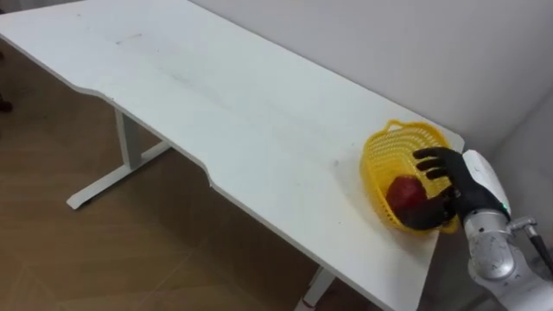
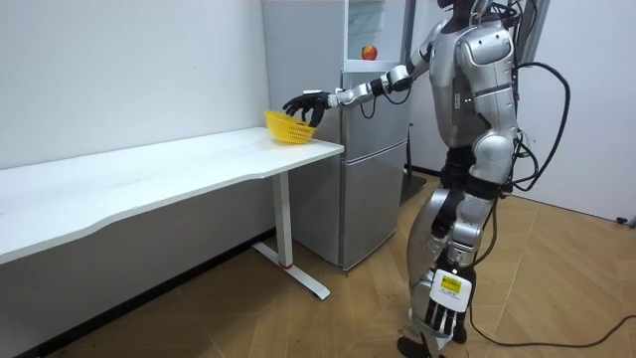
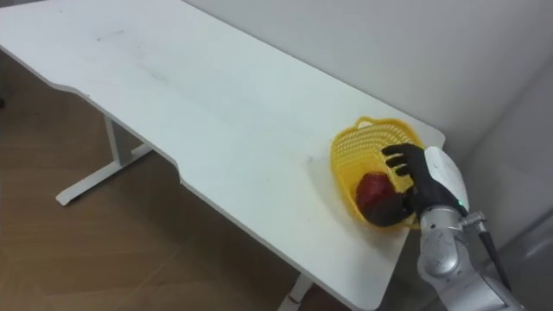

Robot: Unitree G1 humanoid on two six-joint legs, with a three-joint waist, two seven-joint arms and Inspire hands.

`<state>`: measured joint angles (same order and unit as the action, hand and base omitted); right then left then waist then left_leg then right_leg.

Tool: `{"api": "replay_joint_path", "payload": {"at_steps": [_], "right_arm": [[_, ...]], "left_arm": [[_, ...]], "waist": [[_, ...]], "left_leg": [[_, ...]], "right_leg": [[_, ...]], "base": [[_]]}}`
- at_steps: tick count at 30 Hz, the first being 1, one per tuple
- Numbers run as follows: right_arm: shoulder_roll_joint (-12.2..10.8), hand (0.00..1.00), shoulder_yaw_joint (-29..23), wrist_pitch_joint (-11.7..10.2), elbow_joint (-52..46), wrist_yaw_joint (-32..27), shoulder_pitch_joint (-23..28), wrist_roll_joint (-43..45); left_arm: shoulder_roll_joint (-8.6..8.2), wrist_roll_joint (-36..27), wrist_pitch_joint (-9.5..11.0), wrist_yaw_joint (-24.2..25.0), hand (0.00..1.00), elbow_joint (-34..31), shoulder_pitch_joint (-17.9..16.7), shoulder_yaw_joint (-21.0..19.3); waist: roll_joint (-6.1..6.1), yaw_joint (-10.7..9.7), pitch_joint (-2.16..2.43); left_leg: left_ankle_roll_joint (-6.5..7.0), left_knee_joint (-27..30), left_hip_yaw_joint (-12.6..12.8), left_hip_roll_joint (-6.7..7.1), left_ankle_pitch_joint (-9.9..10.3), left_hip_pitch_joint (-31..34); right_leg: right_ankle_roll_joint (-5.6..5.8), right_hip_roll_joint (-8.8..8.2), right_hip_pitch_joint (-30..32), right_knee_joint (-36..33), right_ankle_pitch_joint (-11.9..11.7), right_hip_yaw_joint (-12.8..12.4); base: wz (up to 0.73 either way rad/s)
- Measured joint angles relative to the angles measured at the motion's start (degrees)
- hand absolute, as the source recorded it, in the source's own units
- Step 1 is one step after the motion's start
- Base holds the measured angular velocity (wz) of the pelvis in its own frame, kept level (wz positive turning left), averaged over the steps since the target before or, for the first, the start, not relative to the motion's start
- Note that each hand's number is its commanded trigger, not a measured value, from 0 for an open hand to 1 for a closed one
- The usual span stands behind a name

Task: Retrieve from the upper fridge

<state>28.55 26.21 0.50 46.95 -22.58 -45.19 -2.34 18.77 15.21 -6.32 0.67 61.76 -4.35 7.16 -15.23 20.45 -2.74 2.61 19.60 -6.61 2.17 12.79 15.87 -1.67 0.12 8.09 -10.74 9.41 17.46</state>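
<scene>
- White tabletop (image 1: pixel 216 104) runs along a pale wall, above a wooden floor.
- Yellow basket (image 1: pixel 380 160) sits at the tabletop's right end, near the corner.
- Red apple (image 1: pixel 403 192) lies inside the basket.
- Right hand (image 1: pixel 454 186) reaches over the basket's rim, fingers spread apart, thumb below the apple.
- Grey fridge (image 2: pixel 373 169) stands just beside the tabletop's end.
- Left hand (image 2: pixel 442 310) hangs by the robot's leg, fingers loose.
</scene>
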Motion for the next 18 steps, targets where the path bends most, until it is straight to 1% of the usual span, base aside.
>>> {"api": "replay_joint_path", "payload": {"at_steps": [3,10,13,15,17,18], "right_arm": [[0.0,0.00,0.0,0.0,0.0,0.0,-1.1,0.0],[0.5,0.00,0.0,0.1,0.0,1.6,-1.2,0.0],[0.6,0.00,0.0,0.3,-0.1,2.7,-1.2,0.0],[0.7,0.00,0.0,0.4,-0.2,3.5,-1.2,0.0],[1.1,0.00,0.0,0.8,-0.3,4.2,-1.2,0.0],[1.1,0.00,0.0,0.9,-0.3,4.3,-1.2,0.0]], "left_arm": [[0.06,0.0,0.0,0.0,0.00,0.0,0.0,0.0],[0.05,0.0,-0.8,0.0,0.00,0.0,-0.1,-0.2],[0.05,0.0,-0.8,0.0,0.00,-0.2,-0.3,-0.2],[0.07,0.0,-0.8,-0.1,0.00,-0.2,-0.3,-0.3],[0.16,0.0,-0.8,-0.1,0.00,-0.3,-0.3,-0.3],[0.17,0.0,-0.8,0.0,0.00,-0.3,-0.4,-0.3]], "waist": [[0.04,-0.3,0.05],[-0.03,-0.6,0.15],[-0.06,-1.2,0.28],[-0.20,-1.2,0.40],[-0.41,-1.3,0.61],[-0.42,-1.3,0.62]], "left_leg": [[0.00,-0.2,0.0,-0.05,0.0,0.0],[-0.09,-0.1,0.2,-0.21,-0.1,-0.2],[-0.18,0.1,0.2,-0.28,-0.1,-0.3],[-0.24,0.1,0.5,-0.36,-0.1,-0.4],[-0.32,0.0,0.8,-0.48,-0.2,-0.7],[-0.32,0.0,0.8,-0.49,-0.2,-1.0]], "right_leg": [[0.00,0.03,0.0,0.0,0.0,0.0],[0.00,0.01,-0.2,0.0,0.0,0.0],[-0.02,-0.02,-0.3,0.0,0.0,-0.2],[-0.04,-0.01,-0.3,0.0,0.0,-0.2],[-0.15,0.01,-0.5,0.0,-0.1,-0.2],[-0.19,0.02,-0.8,0.1,-0.1,-0.2]], "base": [[0.00],[0.00],[-0.02],[-0.09],[-0.06],[-0.06]]}}
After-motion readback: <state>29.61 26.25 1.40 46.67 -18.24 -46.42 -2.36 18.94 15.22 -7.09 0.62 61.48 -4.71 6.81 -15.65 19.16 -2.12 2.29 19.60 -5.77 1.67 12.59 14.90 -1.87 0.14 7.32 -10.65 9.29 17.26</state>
